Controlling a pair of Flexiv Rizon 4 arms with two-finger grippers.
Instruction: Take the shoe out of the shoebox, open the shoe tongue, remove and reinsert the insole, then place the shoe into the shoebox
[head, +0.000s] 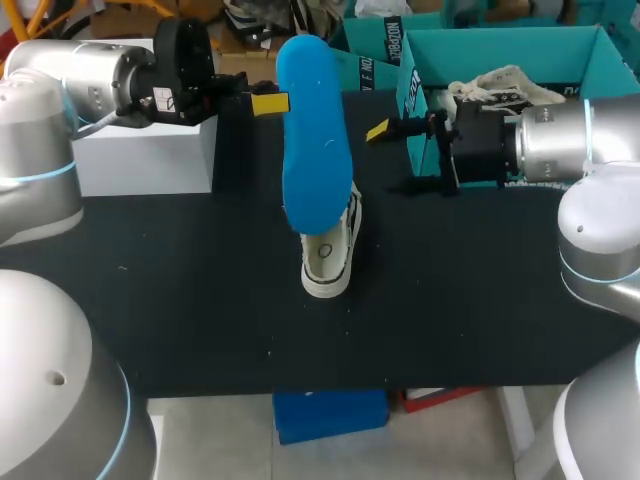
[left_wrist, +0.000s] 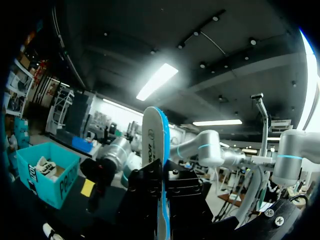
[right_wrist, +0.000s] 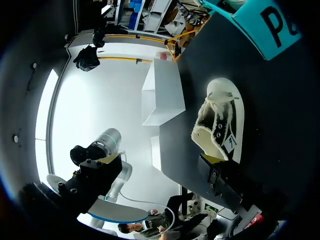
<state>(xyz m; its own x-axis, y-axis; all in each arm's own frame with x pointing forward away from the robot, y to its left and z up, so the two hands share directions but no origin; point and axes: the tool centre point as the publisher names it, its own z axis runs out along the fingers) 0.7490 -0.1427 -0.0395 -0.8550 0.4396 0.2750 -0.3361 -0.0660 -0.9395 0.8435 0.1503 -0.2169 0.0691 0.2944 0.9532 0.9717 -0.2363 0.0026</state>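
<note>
Above the shoe (head: 328, 262), left pincer (head: 274, 102) clamps the insole (head: 312, 150), likely light and floppy, mid-edge; right pincer (head: 382, 130) seemingly open, empty.

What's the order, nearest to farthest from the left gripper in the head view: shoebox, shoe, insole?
1. insole, upright, clamped in the left gripper.
2. shoe, on the table below the insole.
3. shoebox, at the table's far right.

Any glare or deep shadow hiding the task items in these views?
Head view: even light, blue foam insole and white canvas sneaker both plain. Left wrist view: bright backlight behind the insole, left hand in shadow. Right wrist view: glare beyond the black table, sneaker well lit.
</note>
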